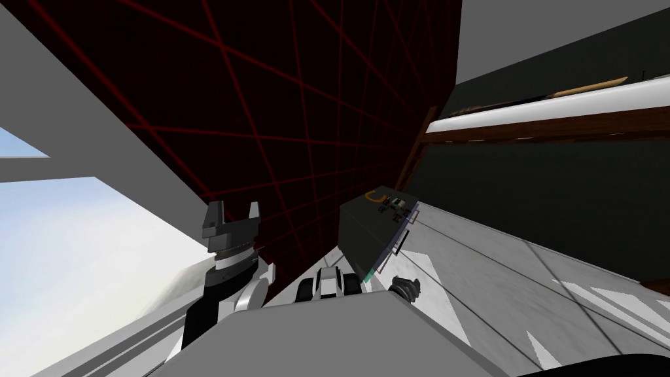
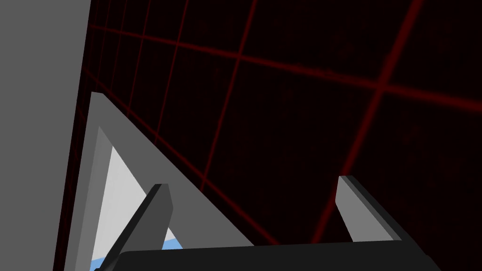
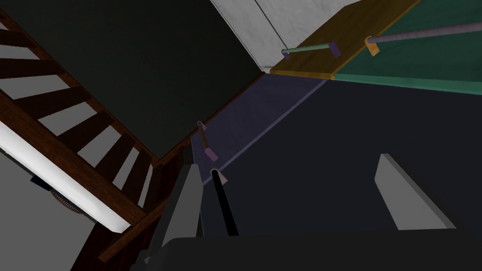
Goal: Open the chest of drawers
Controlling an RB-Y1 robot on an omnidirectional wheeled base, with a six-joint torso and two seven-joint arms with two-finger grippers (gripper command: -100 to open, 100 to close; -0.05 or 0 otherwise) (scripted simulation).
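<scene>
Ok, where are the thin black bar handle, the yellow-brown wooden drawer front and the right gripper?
thin black bar handle [image 3: 224, 202]: right wrist view, middle of the bar.
yellow-brown wooden drawer front [image 3: 357, 23]: right wrist view, bare face.
right gripper [image 3: 287, 162]: right wrist view, midway between fingertips.

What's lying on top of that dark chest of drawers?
On the chest of drawers: an orange curved thing and small bits, too small to name. Its insides are hidden.
</scene>
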